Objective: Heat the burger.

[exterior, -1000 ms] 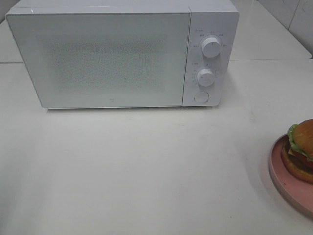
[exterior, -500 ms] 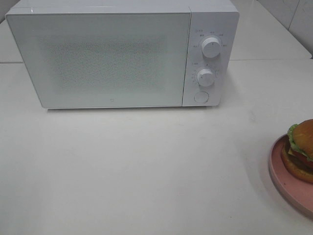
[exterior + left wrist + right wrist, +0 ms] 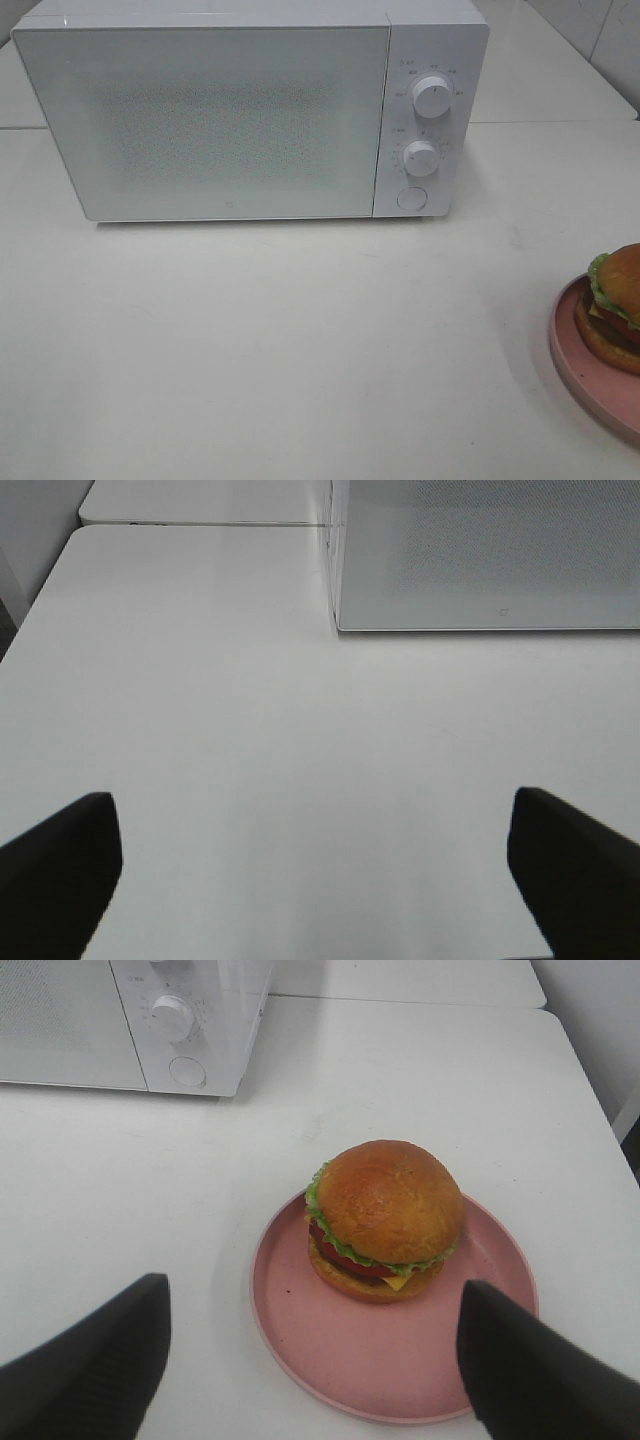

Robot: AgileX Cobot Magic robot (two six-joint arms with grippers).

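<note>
Exterior high: white box microwave [image 3: 250,110], door closed, on white desk [image 3: 300,350]; golden-bun burger [image 3: 618,305] on pink round plate [image 3: 590,385] at right edge, likely staged for loading. Left wrist: left claw [image 3: 315,865] spread apart over bare desk. Right wrist: right claw [image 3: 315,1355] apart, empty, hovering near the burger.

One microwave [image 3: 240,110], door shut, with two knobs, upper [image 3: 431,96] and lower [image 3: 421,158], plus one round button [image 3: 411,198]. One burger [image 3: 385,1218] on one pink plate [image 3: 300,1310]. Two white tables [image 3: 300,350]. Two grippers: left [image 3: 315,865] and right [image 3: 315,1345], each showing two dark fingers.
</note>
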